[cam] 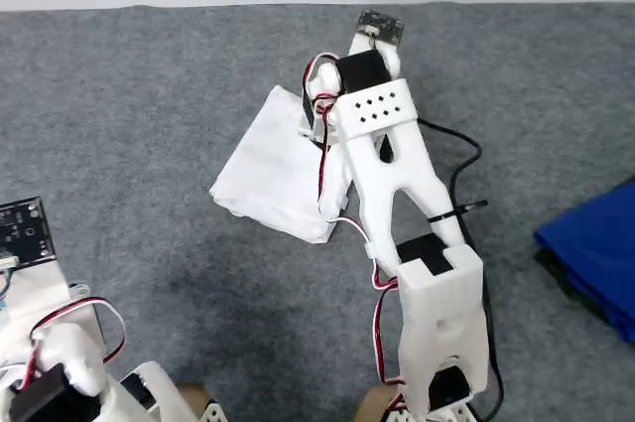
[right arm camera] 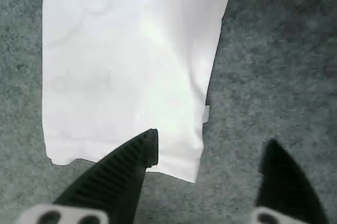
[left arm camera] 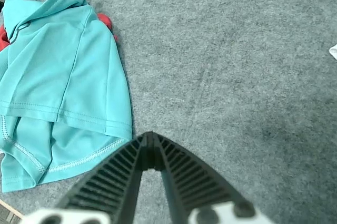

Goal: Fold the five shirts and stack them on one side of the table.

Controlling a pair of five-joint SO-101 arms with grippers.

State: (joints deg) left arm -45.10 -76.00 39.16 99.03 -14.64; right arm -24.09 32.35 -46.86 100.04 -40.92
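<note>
High view shows a white shirt (cam: 273, 169) folded into a rectangle in the middle of the grey desk (cam: 149, 94) and a blue shirt (cam: 595, 253) at its edge, while the right gripper (right arm camera: 210, 142) hangs over the white shirt's edge, jaws apart, and the left gripper (left arm camera: 152, 137), jaws together, is near a rumpled teal shirt (left arm camera: 58, 76) seen in the left wrist view.
</note>
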